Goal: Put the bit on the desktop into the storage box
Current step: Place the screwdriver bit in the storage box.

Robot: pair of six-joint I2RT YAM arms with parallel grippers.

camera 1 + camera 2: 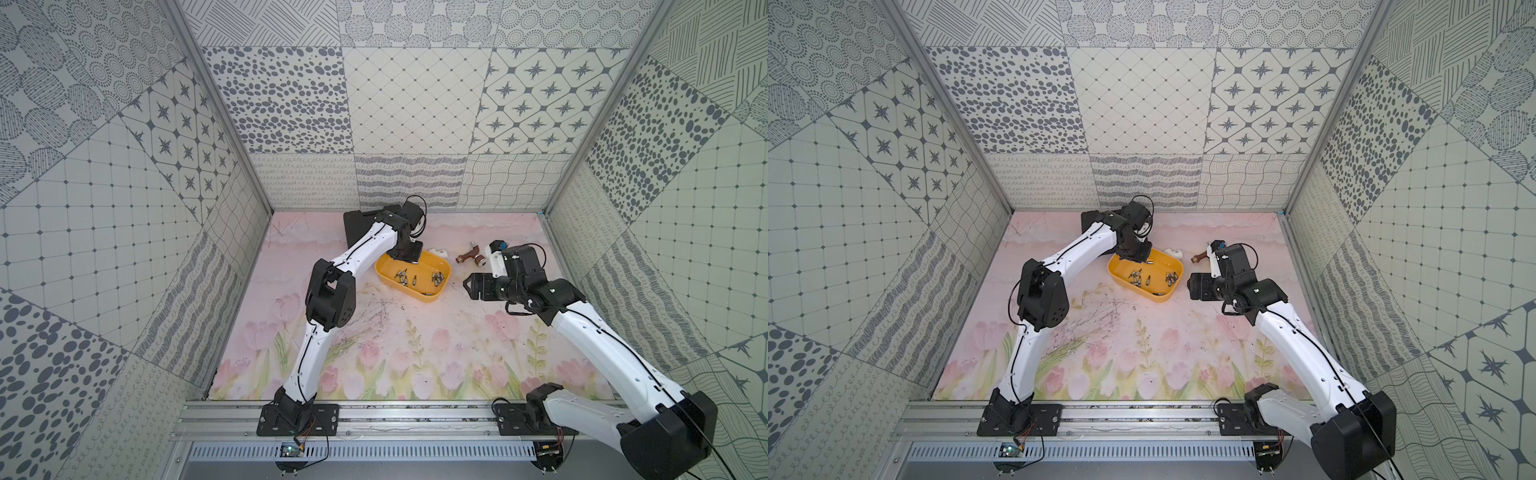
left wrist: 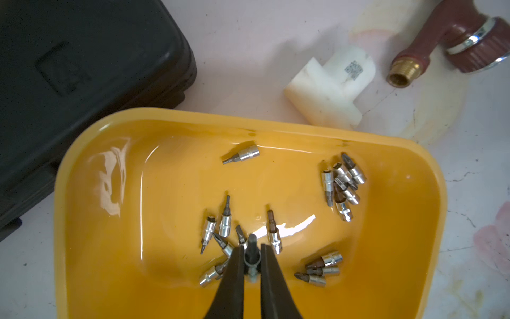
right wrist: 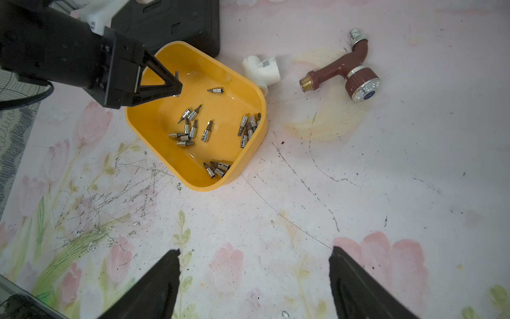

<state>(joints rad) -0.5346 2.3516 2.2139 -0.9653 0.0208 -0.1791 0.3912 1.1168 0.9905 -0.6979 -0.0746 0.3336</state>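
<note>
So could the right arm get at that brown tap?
Probably yes: the right gripper is open and empty, and the tap lies close by on bare mat, with nothing between them.

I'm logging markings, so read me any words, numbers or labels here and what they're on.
Pipe tee: printed code, too blurred to read.
Black case: raised lettering, too blurred to read.
No other text shows.
</note>
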